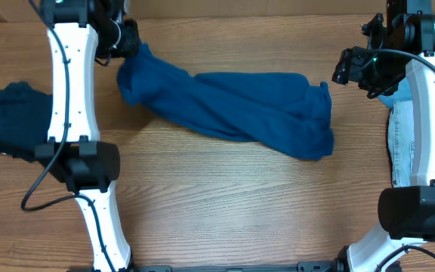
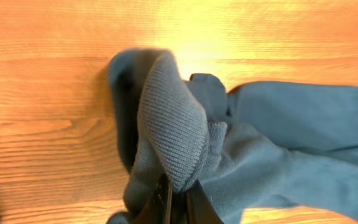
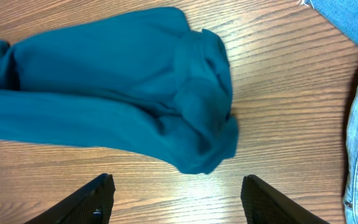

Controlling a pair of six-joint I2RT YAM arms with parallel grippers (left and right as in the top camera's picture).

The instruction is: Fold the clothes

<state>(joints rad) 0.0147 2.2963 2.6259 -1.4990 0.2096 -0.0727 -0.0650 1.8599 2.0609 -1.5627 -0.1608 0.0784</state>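
Overhead, desk [image 1: 225, 204] as the dial.

- Blue knit [image 1: 240, 106]: a rumpled band running from 10 o'clock through centre to about 3 o'clock, bunched and twisted, not spread flat. No fold made yet, by my reading.
- Left end effector [image 1: 132, 44]: at 10 o'clock, jaws together and clamped on the knit's ribbed edge. The cloth lifts into a peak there, so you hold that end as an anchor to pull the band straight.
- Right end effector [image 3: 179, 198]: jaws apart, empty, hanging just off the knit's lumpy end at 3 o'clock. It looks placed to take that end so both ends can be drawn taut.
- Navy piece [image 1: 10, 121]: heaped at 9 o'clock, apart from the knit.
- Denim [image 1: 410, 143]: at 3 o'clock, partly under the right arm. Mind it when you close there.
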